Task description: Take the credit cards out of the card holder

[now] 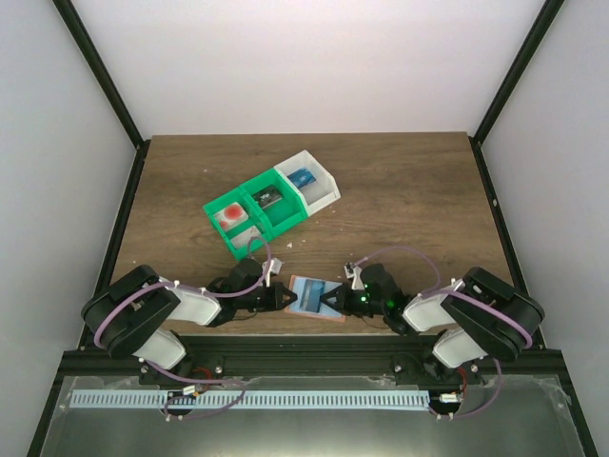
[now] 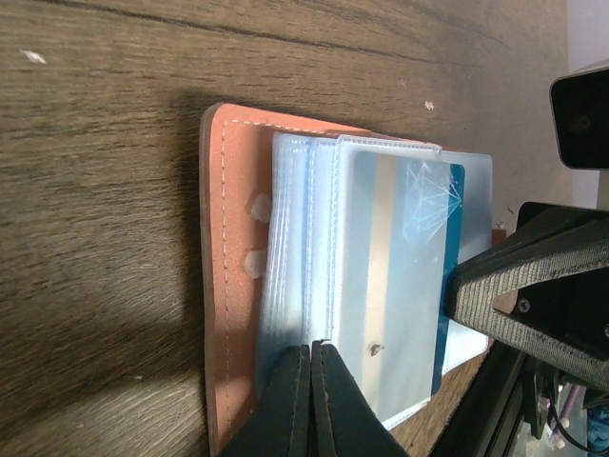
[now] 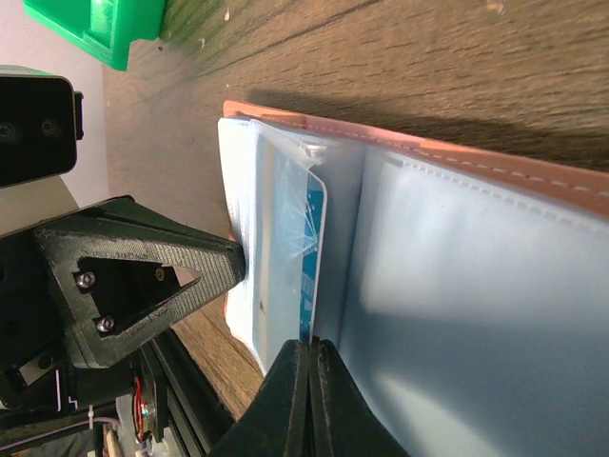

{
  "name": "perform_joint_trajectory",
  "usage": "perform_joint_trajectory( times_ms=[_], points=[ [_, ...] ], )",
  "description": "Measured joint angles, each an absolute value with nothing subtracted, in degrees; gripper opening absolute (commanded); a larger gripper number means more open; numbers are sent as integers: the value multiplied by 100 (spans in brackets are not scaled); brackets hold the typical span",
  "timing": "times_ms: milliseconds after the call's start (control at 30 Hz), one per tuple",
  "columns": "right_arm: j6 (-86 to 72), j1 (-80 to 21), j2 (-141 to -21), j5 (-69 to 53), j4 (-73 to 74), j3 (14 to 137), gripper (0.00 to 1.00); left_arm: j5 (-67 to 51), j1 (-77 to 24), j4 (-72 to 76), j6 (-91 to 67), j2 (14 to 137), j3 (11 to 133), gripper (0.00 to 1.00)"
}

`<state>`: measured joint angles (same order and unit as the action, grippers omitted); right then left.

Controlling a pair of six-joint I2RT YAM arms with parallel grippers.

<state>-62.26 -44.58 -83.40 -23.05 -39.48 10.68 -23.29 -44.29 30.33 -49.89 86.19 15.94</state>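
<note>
The salmon-brown card holder lies open on the table between my two grippers. Its clear plastic sleeves fan out over the leather. A pale blue credit card with a teal edge sticks partly out of a sleeve. My left gripper is shut on the edge of a clear sleeve of the card holder. My right gripper is shut on the edge of the blue card. In the top view the left gripper and right gripper face each other across the holder.
A green-and-white multi-compartment bin with small packets stands behind the holder, mid-table. The table's near edge and black frame rail lie just below the grippers. Small white crumbs dot the wood.
</note>
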Motion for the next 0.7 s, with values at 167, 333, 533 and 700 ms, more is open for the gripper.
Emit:
perform_joint_trajectory(
  times_ms=[167, 333, 533, 700],
  points=[
    [-6224, -4418, -8259, -2340, -3911, 1028, 0, -2329, -4429, 3009, -4952, 8617, 1605, 0],
    [-6208, -4394, -7977, -2316, -3726, 969, 0, -2331, -4429, 2934, -4934, 8613, 1640, 0],
    [-6141, -4362, -7557, -2228, -3376, 880, 0, -2329, -4429, 2930, -4925, 8613, 1645, 0],
    [-6097, -4316, -7378, -2187, -3170, 821, 1, -2329, -4431, 2928, -4925, 8613, 1645, 0]
  ],
)
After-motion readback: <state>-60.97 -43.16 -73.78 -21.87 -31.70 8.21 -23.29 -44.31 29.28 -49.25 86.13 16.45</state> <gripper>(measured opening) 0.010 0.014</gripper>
